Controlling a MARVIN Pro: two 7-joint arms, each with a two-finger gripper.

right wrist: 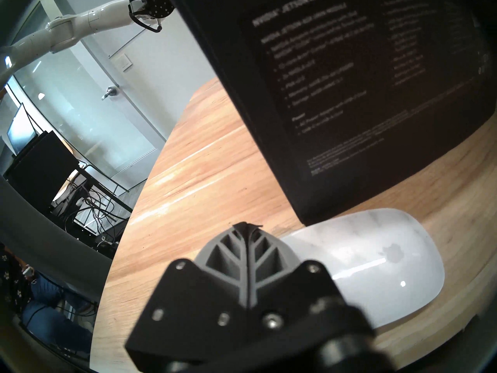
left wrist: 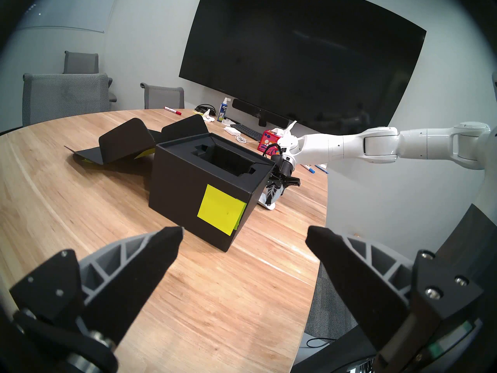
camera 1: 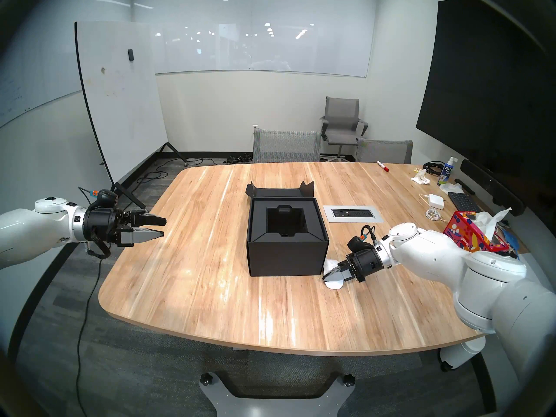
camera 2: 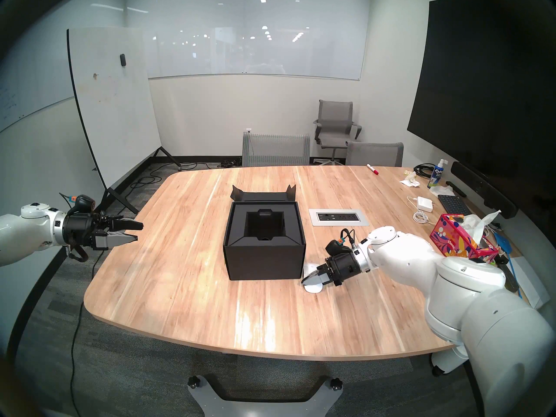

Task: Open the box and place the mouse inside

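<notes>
Head pair: high, looking down across the table [camera 1: 210,287], near-identical. Left wrist: low at the table's left edge, facing the box [left wrist: 204,192] from some way off. Right wrist: tilted, close against the box (both wrists share it) and mouse [right wrist: 376,256].

The box [camera 1: 287,251] is a matte black cardboard cube standing upright near the middle of the table, its flap lid [camera 1: 278,192] folded back open behind it. The open top shows a black insert with a square recess [camera 1: 285,220]. A neon yellow-green sticky note [left wrist: 221,212] sits on one side wall. The mouse [right wrist: 357,267], glossy white and oval, lies flat just beside the box's near right corner.
</notes>
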